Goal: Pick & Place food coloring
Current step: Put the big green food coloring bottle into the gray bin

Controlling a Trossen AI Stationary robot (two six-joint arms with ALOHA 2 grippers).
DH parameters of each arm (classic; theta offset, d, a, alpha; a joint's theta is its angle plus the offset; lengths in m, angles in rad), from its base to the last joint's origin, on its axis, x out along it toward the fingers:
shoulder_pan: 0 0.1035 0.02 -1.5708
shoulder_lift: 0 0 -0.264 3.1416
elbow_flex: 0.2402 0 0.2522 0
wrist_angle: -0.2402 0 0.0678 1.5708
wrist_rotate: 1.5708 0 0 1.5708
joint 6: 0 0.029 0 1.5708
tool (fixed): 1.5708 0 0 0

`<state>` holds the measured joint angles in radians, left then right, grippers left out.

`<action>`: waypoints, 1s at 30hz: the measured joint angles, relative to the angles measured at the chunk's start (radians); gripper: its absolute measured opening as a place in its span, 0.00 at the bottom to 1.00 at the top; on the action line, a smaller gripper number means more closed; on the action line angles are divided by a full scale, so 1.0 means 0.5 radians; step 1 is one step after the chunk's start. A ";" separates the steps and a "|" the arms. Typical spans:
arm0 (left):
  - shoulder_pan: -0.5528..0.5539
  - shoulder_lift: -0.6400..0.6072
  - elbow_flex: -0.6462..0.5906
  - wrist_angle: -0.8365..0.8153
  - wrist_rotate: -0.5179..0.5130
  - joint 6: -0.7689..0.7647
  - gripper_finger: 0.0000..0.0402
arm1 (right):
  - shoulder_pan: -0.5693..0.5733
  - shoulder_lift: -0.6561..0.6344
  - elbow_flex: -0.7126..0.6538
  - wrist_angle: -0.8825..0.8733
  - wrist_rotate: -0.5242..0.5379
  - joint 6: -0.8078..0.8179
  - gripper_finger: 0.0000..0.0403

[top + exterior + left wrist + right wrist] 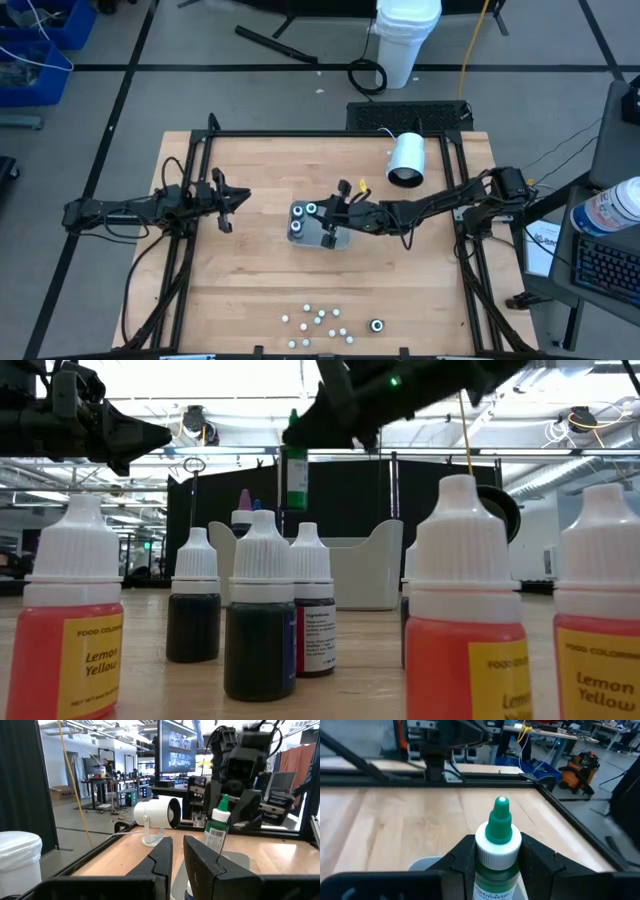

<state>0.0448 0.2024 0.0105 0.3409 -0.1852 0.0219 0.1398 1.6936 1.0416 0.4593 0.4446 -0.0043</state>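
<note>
My right gripper (345, 208) hangs over the grey tray (337, 241) at mid-table, shut on a green food coloring bottle (496, 855) with a green tip; this bottle also shows in the low view (296, 475). Two bottles (298, 212) stand in the tray. Several white-capped bottles (320, 320) and one dark-topped bottle (377, 325) stand on the table by the near edge; close up they show as lemon yellow (75, 630) and dark ones (260, 630). My left gripper (240, 198) waits part open, left of the tray, touching nothing. My right gripper pinches the green bottle between its two fingers at the white collar (481, 846) just below the green tip. The fingers (246, 810) reach in from the table's right, slanting down. The bottle is lifted clear above the tray, nearly upright, its body hanging below the fingers.
A large white cylinder (407, 160) lies on its side toward the far right of the table. A black frame rail (330, 133) borders the far edge. Bare wood lies between the tray and the near bottles. A white bucket (408, 40) stands on the floor beyond.
</note>
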 joint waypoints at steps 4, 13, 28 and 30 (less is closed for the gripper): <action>0.000 0.000 0.000 0.001 0.000 0.000 0.13 | -0.005 0.000 -0.134 0.176 -0.001 0.094 0.28; 0.000 0.000 0.000 0.001 0.000 0.000 0.13 | -0.019 0.000 -0.168 0.164 -0.108 0.160 0.28; 0.000 0.000 0.000 0.001 0.000 0.000 0.13 | -0.067 0.144 -0.167 0.198 -0.106 0.288 0.28; 0.000 0.001 0.000 0.002 -0.001 0.000 0.13 | -0.086 0.141 -0.165 0.221 -0.105 0.293 0.28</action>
<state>0.0448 0.2027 0.0105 0.3420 -0.1856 0.0219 0.0969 1.7641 0.9592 0.5698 0.3919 0.1424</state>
